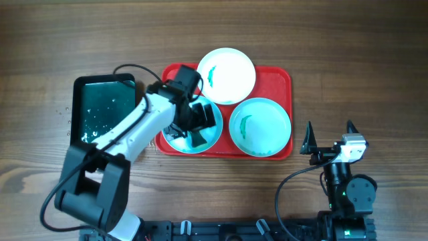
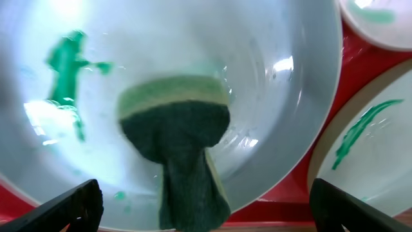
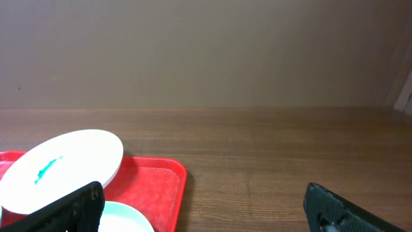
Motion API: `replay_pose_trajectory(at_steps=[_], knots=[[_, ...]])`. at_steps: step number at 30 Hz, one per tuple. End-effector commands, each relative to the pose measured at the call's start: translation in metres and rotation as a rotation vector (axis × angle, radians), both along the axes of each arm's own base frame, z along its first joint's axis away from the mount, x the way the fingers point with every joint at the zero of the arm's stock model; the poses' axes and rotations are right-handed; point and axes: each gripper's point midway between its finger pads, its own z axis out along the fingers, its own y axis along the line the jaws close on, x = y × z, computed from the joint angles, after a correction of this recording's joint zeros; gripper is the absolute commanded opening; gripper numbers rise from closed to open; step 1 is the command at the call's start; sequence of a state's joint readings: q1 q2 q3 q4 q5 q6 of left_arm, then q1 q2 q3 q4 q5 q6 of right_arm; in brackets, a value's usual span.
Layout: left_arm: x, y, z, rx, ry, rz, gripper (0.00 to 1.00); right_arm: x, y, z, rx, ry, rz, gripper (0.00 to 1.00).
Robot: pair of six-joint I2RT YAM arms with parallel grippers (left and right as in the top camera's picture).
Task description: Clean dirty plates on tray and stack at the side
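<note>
The red tray (image 1: pixel 275 75) holds three plates: a white plate (image 1: pixel 226 75) at the back, a pale cyan plate (image 1: pixel 261 126) at front right, and a second cyan plate (image 1: pixel 215 128) at front left. All three carry teal-green smears. My left gripper (image 1: pixel 192 122) hovers open over the front-left plate (image 2: pixel 257 96), its fingers wide either side of a green-and-yellow sponge (image 2: pixel 180 148) lying in the plate. A smear (image 2: pixel 67 64) sits left of the sponge. My right gripper (image 1: pixel 329 130) is open and empty, right of the tray (image 3: pixel 154 187).
A dark green black-rimmed tray (image 1: pixel 103 110) with water drops lies left of the red tray. The left arm's cable arcs above it. The right wrist view shows the white plate (image 3: pixel 64 171), the edge of a cyan plate (image 3: pixel 122 219) and bare wooden table beyond.
</note>
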State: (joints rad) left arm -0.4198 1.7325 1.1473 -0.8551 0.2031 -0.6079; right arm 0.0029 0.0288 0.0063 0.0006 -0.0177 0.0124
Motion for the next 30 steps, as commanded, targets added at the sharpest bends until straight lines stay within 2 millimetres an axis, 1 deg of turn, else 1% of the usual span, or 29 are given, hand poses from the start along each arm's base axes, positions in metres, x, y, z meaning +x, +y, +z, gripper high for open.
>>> replay_pose_trajectory(at_steps=[1, 2, 3, 4, 5, 6, 7, 9, 11, 12, 13, 14, 15, 17, 18, 19, 21, 23, 24, 25, 26, 27, 29, 30], knots=[[0.028, 0.019, 0.051, -0.038, -0.139, 0.078, 0.99, 0.000, -0.004, 0.002, -0.011, -0.010, -0.017, 1.00], [0.026, 0.027, 0.054, -0.034, -0.133, 0.099, 0.99, 0.000, -0.004, 0.002, -0.012, -0.010, -0.017, 0.99], [0.020, 0.033, 0.053, -0.022, -0.106, 0.112, 0.95, 0.000, -0.004, 0.002, -0.012, -0.009, -0.017, 1.00], [0.015, 0.037, 0.051, -0.012, -0.082, 0.117, 0.93, 0.000, -0.004, 0.002, -0.012, -0.010, -0.017, 1.00], [0.011, 0.038, 0.046, -0.007, -0.066, 0.115, 0.92, 0.000, -0.004, 0.002, -0.011, -0.010, -0.017, 1.00], [0.004, 0.035, 0.039, 0.000, -0.049, 0.100, 0.90, 0.000, -0.004, 0.002, -0.012, -0.010, -0.017, 1.00], [0.001, 0.032, 0.035, 0.001, -0.045, 0.090, 0.90, 0.000, -0.004, 0.002, -0.011, -0.010, -0.017, 1.00], [-0.002, 0.027, 0.029, -0.002, -0.047, 0.077, 0.85, 0.000, -0.004, 0.002, -0.012, -0.010, -0.017, 1.00], [0.001, 0.017, 0.021, -0.016, -0.071, 0.075, 0.69, 0.000, -0.004, 0.002, -0.012, -0.010, -0.017, 1.00], [0.003, 0.012, 0.018, -0.019, -0.077, 0.086, 0.66, 0.000, -0.004, 0.002, -0.012, -0.009, -0.017, 1.00], [0.005, 0.012, 0.013, 0.003, -0.085, 0.111, 0.65, 0.000, -0.004, 0.002, -0.012, -0.010, -0.017, 1.00], [0.007, 0.019, 0.006, 0.073, -0.093, 0.153, 0.65, 0.000, -0.004, 0.002, -0.012, -0.009, -0.017, 1.00], [0.007, 0.023, 0.002, 0.112, -0.098, 0.163, 0.67, 0.000, -0.004, 0.002, -0.011, -0.010, -0.017, 1.00], [0.004, 0.020, -0.005, 0.129, -0.083, 0.152, 0.74, 0.000, -0.004, 0.002, -0.012, -0.010, -0.017, 1.00], [0.002, 0.018, -0.006, 0.131, -0.081, 0.144, 0.75, 0.000, -0.004, 0.002, -0.011, -0.009, -0.017, 1.00], [0.002, 0.017, -0.006, 0.130, -0.082, 0.140, 0.73, 0.000, -0.004, 0.002, -0.012, -0.010, -0.017, 1.00], [0.003, 0.014, -0.007, 0.128, -0.086, 0.135, 0.64, 0.000, -0.004, 0.002, -0.011, -0.010, -0.017, 1.00], [0.005, 0.011, -0.011, 0.126, -0.088, 0.134, 0.63, 0.000, -0.002, 0.003, 0.001, -0.014, -0.008, 1.00], [0.005, 0.011, -0.014, 0.127, -0.085, 0.132, 0.63, -0.001, 0.011, 0.004, 0.089, -0.012, 0.064, 1.00], [0.005, 0.011, -0.017, 0.133, -0.076, 0.131, 0.63, -0.004, 0.031, 0.004, 0.232, 0.008, 0.179, 1.00], [0.004, 0.011, -0.019, 0.136, -0.070, 0.131, 0.63, -0.008, 0.048, 0.007, 0.394, 0.035, 0.279, 1.00], [0.004, 0.011, -0.021, 0.139, -0.065, 0.130, 0.63, -0.015, 0.065, 0.008, 0.631, 0.106, 0.376, 1.00], [0.003, 0.012, -0.023, 0.144, -0.058, 0.130, 0.64, -0.017, 0.070, 0.008, 0.976, 0.199, 0.386, 1.00], [0.003, 0.012, -0.024, 0.145, -0.056, 0.129, 0.64, -0.021, 0.079, 0.008, 1.215, 0.293, 0.412, 1.00]])
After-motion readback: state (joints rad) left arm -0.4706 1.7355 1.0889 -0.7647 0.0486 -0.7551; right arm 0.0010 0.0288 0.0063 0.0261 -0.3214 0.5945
